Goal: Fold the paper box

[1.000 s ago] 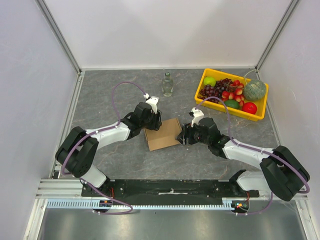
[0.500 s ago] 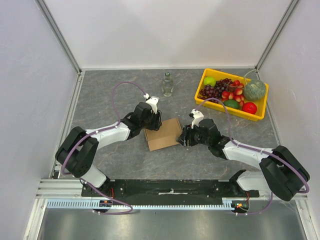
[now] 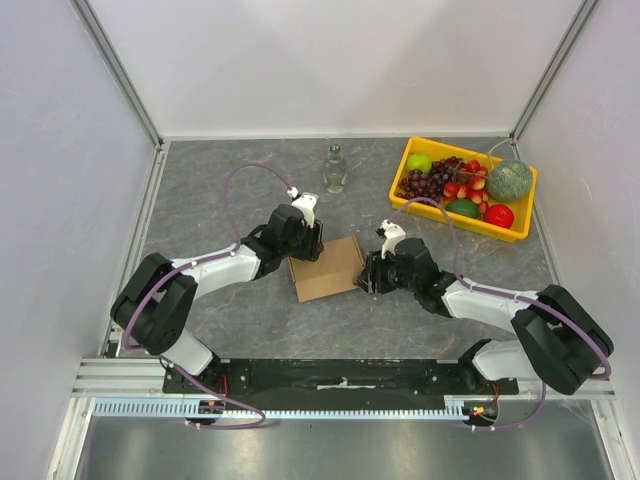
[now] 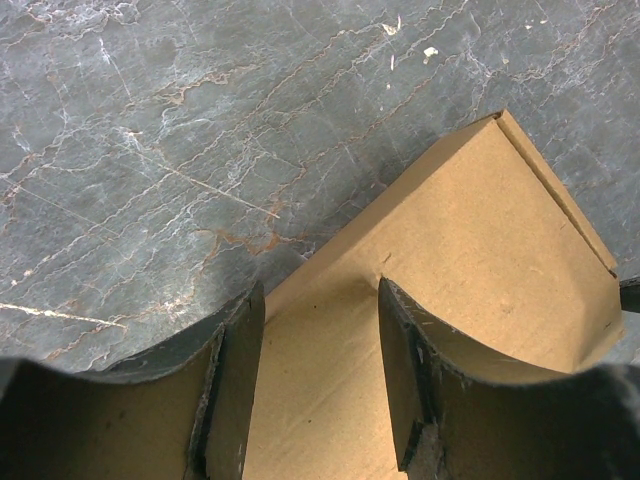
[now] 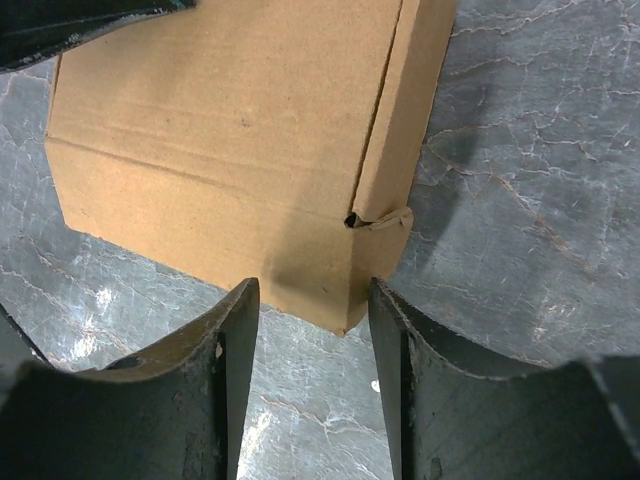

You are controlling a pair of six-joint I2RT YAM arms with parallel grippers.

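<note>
**A:** The paper box [image 3: 325, 268], where does it lie?

**B:** On the grey marbled bench [image 3: 230, 180], about midway between the two arms. It is closed up as a low brown carton and sits a little askew to the bench's edge.

**A:** And the left hand [image 4: 315, 290]?

**B:** It is at the box's far left corner. Its jaws stand apart, with a finger [image 4: 235, 370] on either side of a stretch of the cardboard top, and nothing is pinched between them. I cannot tell whether the tips press on the board.

**A:** The right hand [image 5: 312, 295]?

**B:** It is at the box's right side. Its jaws are parted too, and a corner of the carton pokes into the gap. A small curled tab sticks out at the seam there. The fingers do not visibly clamp the corner.

**A:** Anything else on the bench?

**B:** A clear bottle [image 3: 335, 168] stands upright farther back. A yellow tray [image 3: 456, 217] of fruit sits at the far right. Both are well apart from the box.
</note>
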